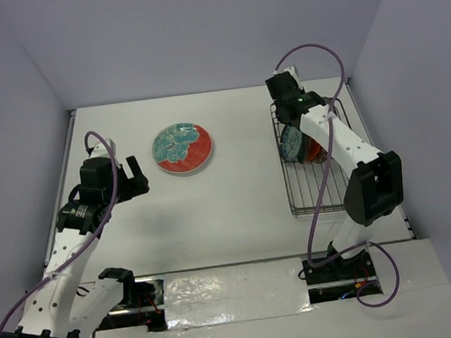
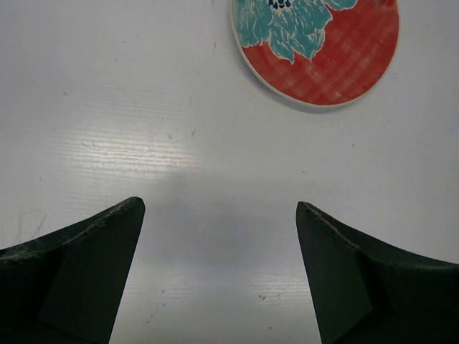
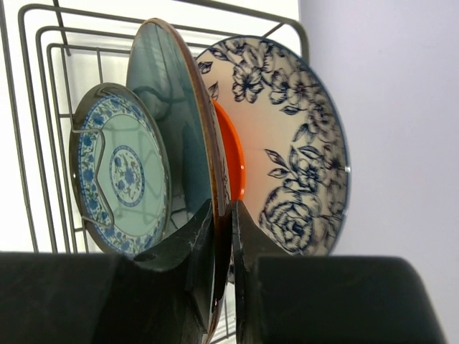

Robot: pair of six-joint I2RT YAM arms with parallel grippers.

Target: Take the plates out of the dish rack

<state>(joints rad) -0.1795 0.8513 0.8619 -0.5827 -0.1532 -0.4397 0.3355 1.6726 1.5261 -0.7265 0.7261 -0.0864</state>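
White tabletop (image 1: 238, 216): round teal-and-red mottled ceramic plate (image 1: 182, 148) lying flat, unloaded; dark wire dish rack (image 1: 315, 196) keeping the others upright between tines; right gripper (image 3: 224, 215) clamped on large plain teal plate (image 3: 168, 107) rim for lifting; left gripper (image 2: 219, 215) spread wide, idle.

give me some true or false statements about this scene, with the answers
1. The teal-and-red plate lies flat on the table. True.
2. The left gripper holds a plate. False: it is open and empty, over bare table.
3. The right gripper is closed on the rim of the plain teal plate. True.
4. The dish rack is empty. False: it holds upright plates, among them the white floral plate.
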